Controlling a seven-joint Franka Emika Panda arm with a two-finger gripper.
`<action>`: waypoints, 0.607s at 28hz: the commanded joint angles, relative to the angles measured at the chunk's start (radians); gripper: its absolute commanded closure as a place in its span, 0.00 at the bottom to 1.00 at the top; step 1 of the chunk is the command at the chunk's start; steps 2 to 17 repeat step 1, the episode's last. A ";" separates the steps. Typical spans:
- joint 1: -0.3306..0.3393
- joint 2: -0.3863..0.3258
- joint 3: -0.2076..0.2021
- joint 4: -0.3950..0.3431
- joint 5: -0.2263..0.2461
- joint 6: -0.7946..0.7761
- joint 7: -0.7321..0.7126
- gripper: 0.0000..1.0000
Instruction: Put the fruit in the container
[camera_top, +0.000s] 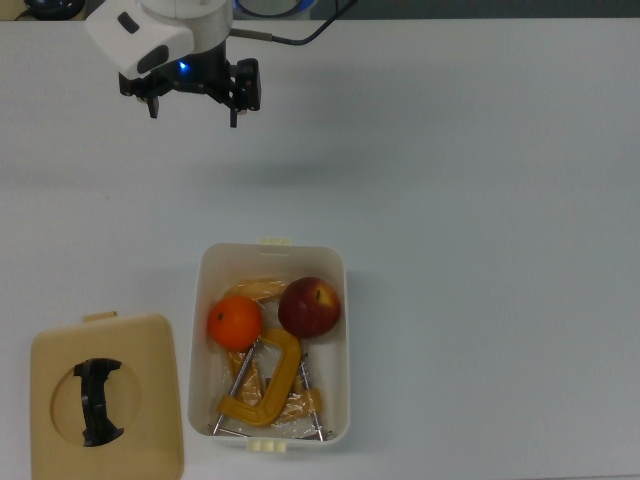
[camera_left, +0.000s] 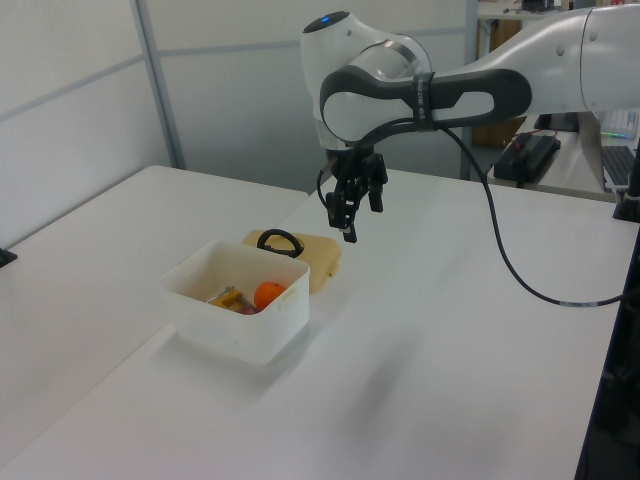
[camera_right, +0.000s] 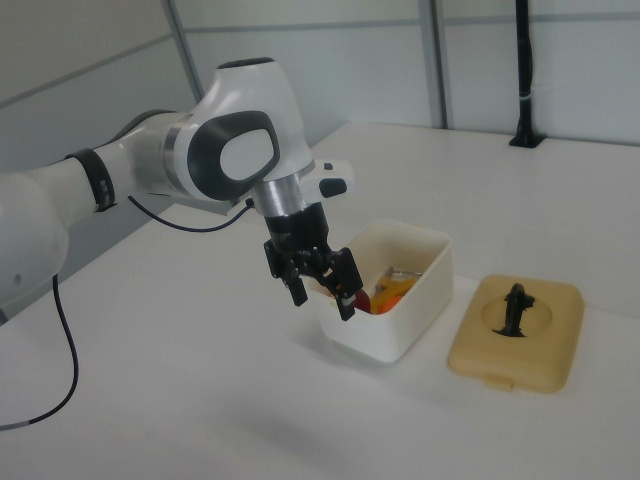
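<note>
The orange (camera_top: 235, 322) and the dark-red apple (camera_top: 309, 307) lie side by side inside the cream-white tub (camera_top: 200, 300), at its end nearer the arm. The left view shows the orange (camera_left: 266, 294) over the rim of the tub (camera_left: 240, 330). In the right view the orange (camera_right: 392, 290) peeks out of the tub (camera_right: 390, 335). My gripper (camera_top: 194, 112) hovers high above the table, well away from the tub toward the top view's upper left. It is open and holds nothing, as the left view (camera_left: 342, 228) and right view (camera_right: 322, 303) also show.
A yellow C-clamp (camera_top: 270, 385) fills the tub's other end, over crinkled wrapping. The tan lid (camera_top: 150, 350) with a black handle lies flat beside the tub, at the top view's lower left. A black cable trails from the arm.
</note>
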 joint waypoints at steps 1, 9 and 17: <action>-0.004 -0.025 -0.010 -0.022 0.024 -0.018 -0.028 0.00; -0.004 -0.025 -0.010 -0.022 0.024 -0.018 -0.028 0.00; -0.004 -0.025 -0.010 -0.022 0.024 -0.018 -0.028 0.00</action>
